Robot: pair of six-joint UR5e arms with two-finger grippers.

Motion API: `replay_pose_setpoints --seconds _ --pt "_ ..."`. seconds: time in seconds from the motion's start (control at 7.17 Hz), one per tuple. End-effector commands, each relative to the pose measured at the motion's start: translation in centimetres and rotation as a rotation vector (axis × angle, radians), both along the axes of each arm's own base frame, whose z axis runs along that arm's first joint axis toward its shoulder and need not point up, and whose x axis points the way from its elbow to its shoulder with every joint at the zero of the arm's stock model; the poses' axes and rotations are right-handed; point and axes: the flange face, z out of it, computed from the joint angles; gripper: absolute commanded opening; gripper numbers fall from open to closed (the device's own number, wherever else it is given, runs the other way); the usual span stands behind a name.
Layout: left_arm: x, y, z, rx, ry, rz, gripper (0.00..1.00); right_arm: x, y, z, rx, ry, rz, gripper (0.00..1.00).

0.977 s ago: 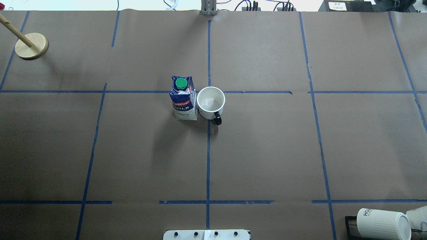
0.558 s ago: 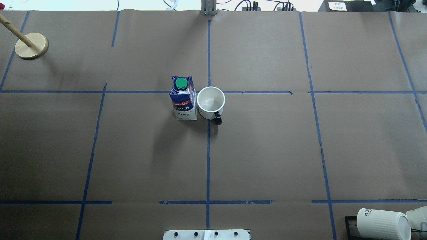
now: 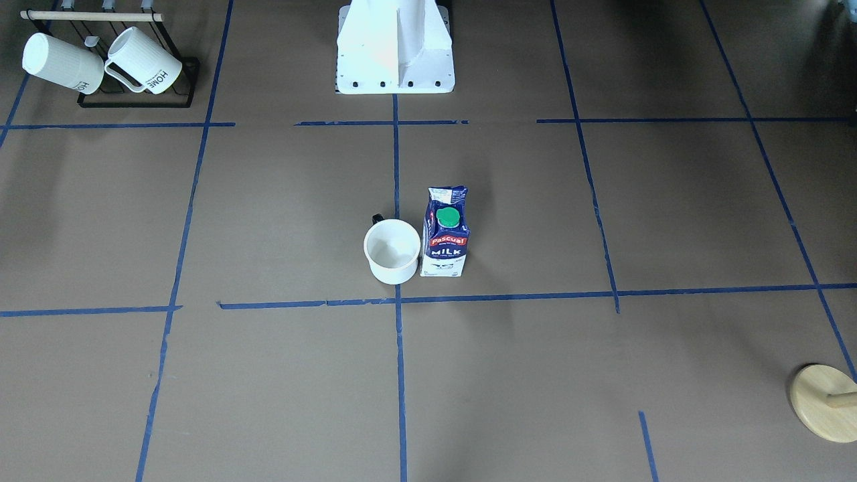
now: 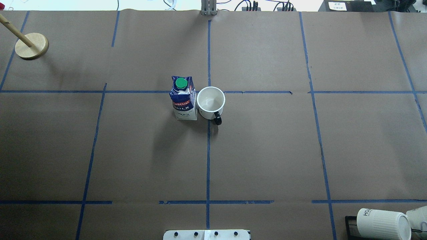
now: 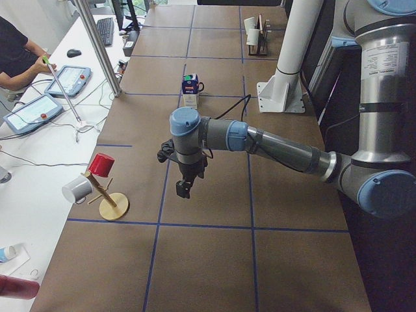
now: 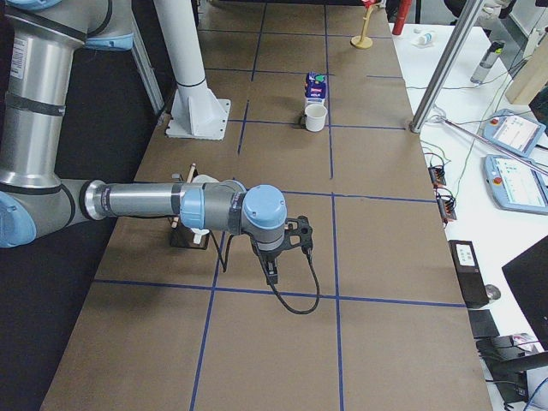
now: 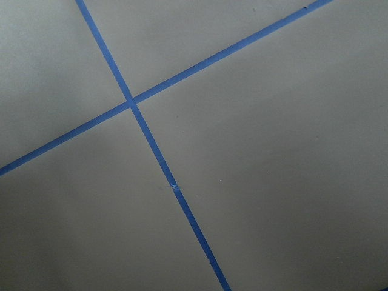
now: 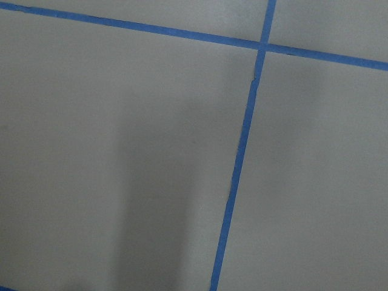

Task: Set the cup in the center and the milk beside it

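Note:
The white cup (image 4: 210, 103) with a black handle stands upright beside the center crossing (image 3: 398, 300) of blue tape; its smiley face does not show. The dark blue milk carton (image 4: 182, 98) with a green cap stands upright, touching or nearly touching the cup (image 3: 392, 251) on the robot's left side; it also shows in the front-facing view (image 3: 445, 234). The left gripper (image 5: 184, 188) hangs over bare paper far from both. The right gripper (image 6: 272, 274) does the same at the other end. Both are open.
A black rack with two ribbed "HOME" mugs (image 3: 100, 60) stands near the robot's right. A wooden stand (image 4: 31, 46) is at the far left corner. The white robot base (image 3: 395, 47) is at the table's near edge. An operator sits beyond the far edge (image 5: 16, 55).

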Motion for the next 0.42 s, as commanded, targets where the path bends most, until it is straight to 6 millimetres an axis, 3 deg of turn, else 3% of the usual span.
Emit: replay_pose_setpoints --seconds 0.0,0.28 --pt "0.05 0.23 -0.55 -0.011 -0.001 0.002 1.0 0.0 0.03 0.03 -0.001 0.0 0.0 1.0" --pt "0.1 0.29 -0.69 -0.019 -0.003 0.003 1.0 0.0 0.03 0.03 -0.001 0.0 0.0 1.0"
